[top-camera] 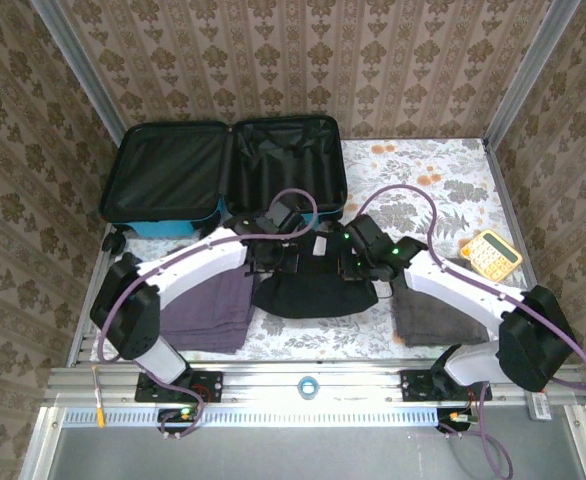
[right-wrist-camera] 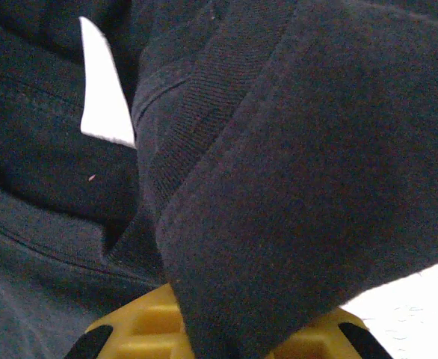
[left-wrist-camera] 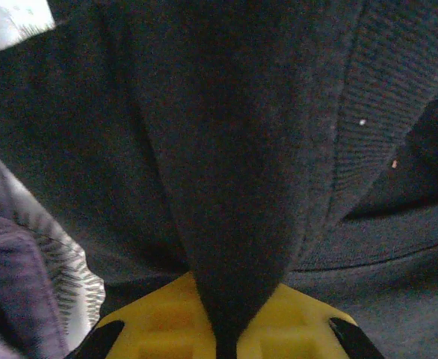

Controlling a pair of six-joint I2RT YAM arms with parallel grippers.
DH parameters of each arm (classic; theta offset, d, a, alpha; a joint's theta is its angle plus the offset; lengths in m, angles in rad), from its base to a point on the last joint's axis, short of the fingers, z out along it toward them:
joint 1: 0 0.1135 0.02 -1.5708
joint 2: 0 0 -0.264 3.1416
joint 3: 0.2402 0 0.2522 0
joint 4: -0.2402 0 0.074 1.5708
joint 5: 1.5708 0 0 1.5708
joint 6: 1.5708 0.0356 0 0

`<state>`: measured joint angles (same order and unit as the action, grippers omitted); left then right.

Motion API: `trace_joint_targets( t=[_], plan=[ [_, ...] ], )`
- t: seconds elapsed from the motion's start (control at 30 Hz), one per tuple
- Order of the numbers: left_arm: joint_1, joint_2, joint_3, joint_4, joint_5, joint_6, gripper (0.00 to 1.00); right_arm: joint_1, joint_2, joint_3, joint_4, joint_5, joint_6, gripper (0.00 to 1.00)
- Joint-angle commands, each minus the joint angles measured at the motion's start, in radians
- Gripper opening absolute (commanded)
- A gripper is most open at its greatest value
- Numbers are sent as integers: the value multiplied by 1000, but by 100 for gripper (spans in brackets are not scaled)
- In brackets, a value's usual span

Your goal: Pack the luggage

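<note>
From above, the open blue luggage [top-camera: 168, 226] lies just past both claws. The left claw [top-camera: 273, 258] and right claw [top-camera: 358, 265] meet a black top [top-camera: 313, 295] on the desk [top-camera: 443, 180].

Left wrist: the left claw [left-wrist-camera: 223, 340] pinches a fold of the top.

Right wrist: the right claw [right-wrist-camera: 219, 336] pinches another fold.

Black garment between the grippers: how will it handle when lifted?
Probably floppy: the black garment bunches into a soft fold at the left gripper and right gripper. Likely sags between them. Ribbed knit looks grippy, unlikely to slip.
</note>
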<state>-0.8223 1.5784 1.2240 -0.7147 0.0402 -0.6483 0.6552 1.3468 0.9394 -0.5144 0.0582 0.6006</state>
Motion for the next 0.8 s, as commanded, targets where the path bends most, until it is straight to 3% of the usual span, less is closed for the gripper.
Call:
trace_joint_targets(
  t=[0.0,0.33,0.77],
  plan=[
    [26,-58,76,-78,-36,61,0,0,-42,76,-81,20,-54,0],
    [131,-47,324,-118,-56,173,0,-86,52,364,-80,-43,-182,0],
    [382,269,717,-82,-28,346,0,-229,620,936,3,-181,-242,0]
  ],
)
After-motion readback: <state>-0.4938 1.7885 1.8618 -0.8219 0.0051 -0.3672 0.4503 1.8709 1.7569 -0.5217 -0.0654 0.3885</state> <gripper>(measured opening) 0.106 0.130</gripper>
